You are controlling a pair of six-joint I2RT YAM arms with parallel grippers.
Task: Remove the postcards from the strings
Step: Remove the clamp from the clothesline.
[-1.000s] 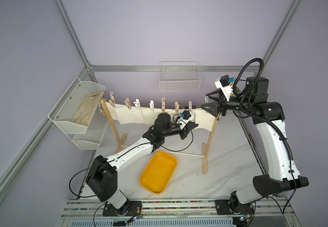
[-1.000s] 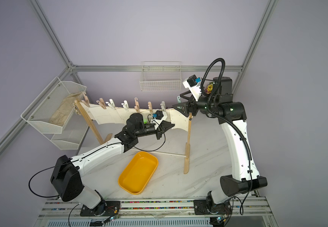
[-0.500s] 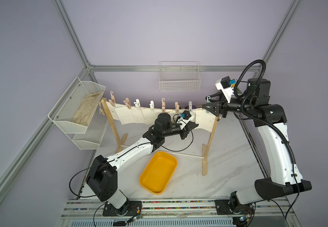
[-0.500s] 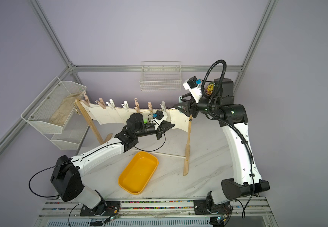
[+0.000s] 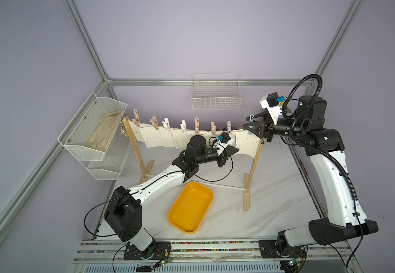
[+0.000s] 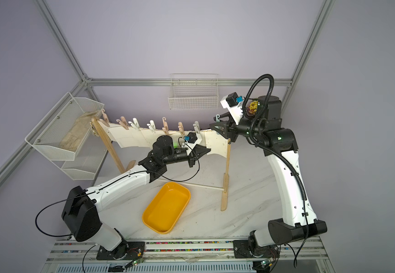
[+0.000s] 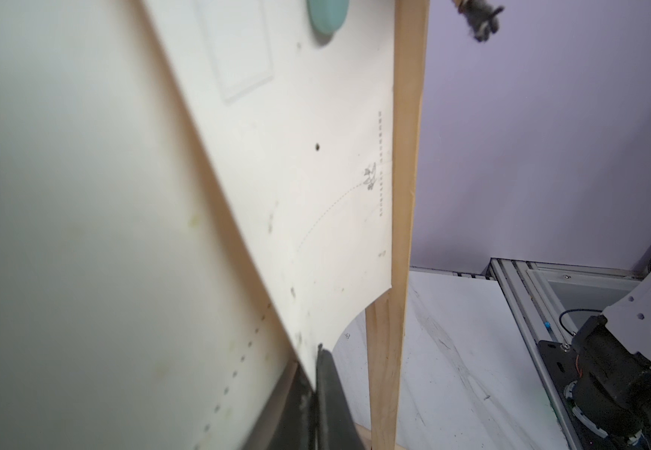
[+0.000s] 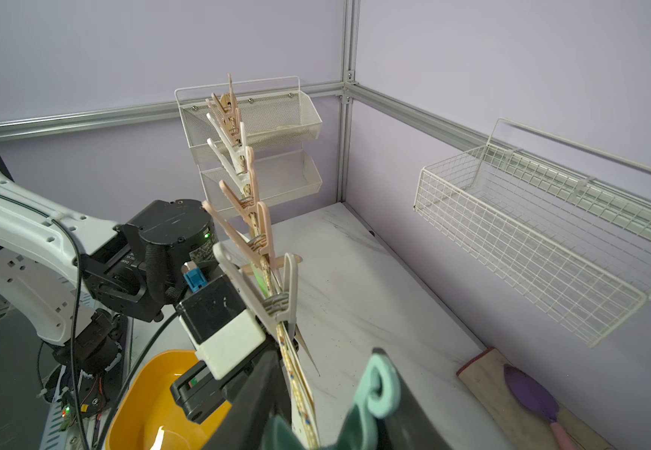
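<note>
**Top views.** A rack stands on the marbled worktop. The string runs between two wooden posts. The postcards hang under it in an overlapping row, cream faces toward the arms, each pinned by one of the clothespins.

The left gripper is at the lower edge of the row, near the right post. Its jaws are pressed together on the bottom edge of a postcard, as both top views show. The right gripper is at the top of the right post. Its jaws are narrow, one on each side of the mint clothespin that pins the end postcard. A yellow tray lies on the worktop in front of the rack.

**Left wrist.** A big blurred card with a tan edge fills the near side. Beyond it the end postcard's lower corner goes in between the black fingers of the left gripper. The end postcard lies against the right post, with a dotted curve and a small dark mark on it. The mint clothespin is at its top.

**Right wrist.** This view looks along the string, with the clothespins lined up one behind another. The mint clothespin is wedged between the right gripper's fingers, touching both. The postcards show edge-on just beside it, and the yellow tray is below.
</note>
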